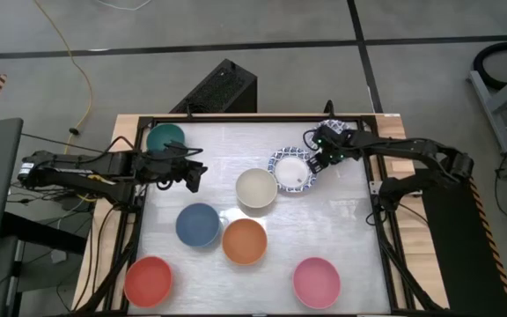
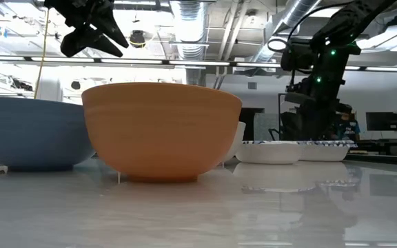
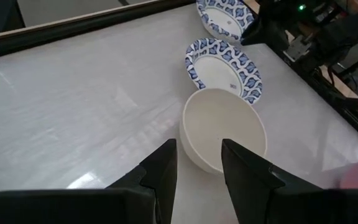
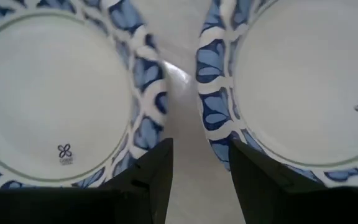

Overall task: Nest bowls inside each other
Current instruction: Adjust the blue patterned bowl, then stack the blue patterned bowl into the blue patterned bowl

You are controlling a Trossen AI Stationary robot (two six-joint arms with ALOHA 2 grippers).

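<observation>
The table is a pale, glossy sheet inside a dark frame, and both my arms reach in over its far half.

My left gripper hangs above the far-left part of the table, just right of the teal bowl. Its 2 fingers stand partly apart with part of the cream bowl and table seen between them; it holds nothing. It points toward the cream bowl, which sits near the table's middle.

My right gripper is at the far right, low over 2 white bowls with blue-patterned rims. Its fingers are partly apart, spanning the narrow gap between the 2 rims, and I see nothing clamped between them. One patterned bowl lies just right of the cream bowl, close enough that I cannot tell whether they touch; the other patterned bowl is farther back, mostly hidden under my arm in the high view.

6 plain bowls stand singly, none nested:
- teal, far-left corner
- cream, centre
- blue bowl, left of centre
- orange bowl, just right of the blue, nearly touching it
- red bowl, near-left corner
- pink bowl, near right, well apart from the others
</observation>
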